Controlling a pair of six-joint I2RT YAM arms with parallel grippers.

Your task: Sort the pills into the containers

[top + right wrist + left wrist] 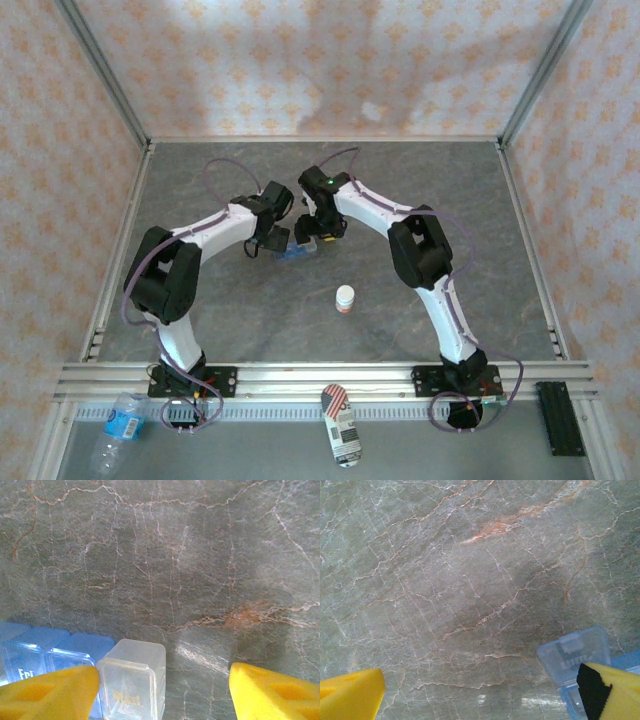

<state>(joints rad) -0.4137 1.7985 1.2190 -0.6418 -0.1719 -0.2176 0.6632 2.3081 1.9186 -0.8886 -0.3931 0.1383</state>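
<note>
1. Pill organiser (293,252) sits about mid-table on the grey marble-look table (480,300), right between the tips of the two arms. It's a short strip of see-through blue square boxes.
2. Left gripper (480,690) is spread as wide as it goes and has hold of nothing. There's just bare table between its yellow fingers (350,697). One end of the blue strip pokes up just beside its other finger. The square bit sticking out there might be a flipped lid, honestly can't tell.
3. Right gripper (167,680) is partly open, not clamped on anything. A clear box (134,677) with blurry yellow lettering stands between its fingers, right up against one of them, with a wide gap to the other.
4. That clear box touches the end of the blue strip. One blue box next to it reads "Fri".
5. White bottle (345,298) with an orange band stands upright nearer the arm bases, apart from the organiser.
6. Water bottle (120,425) lies off the table's front edge.
</note>
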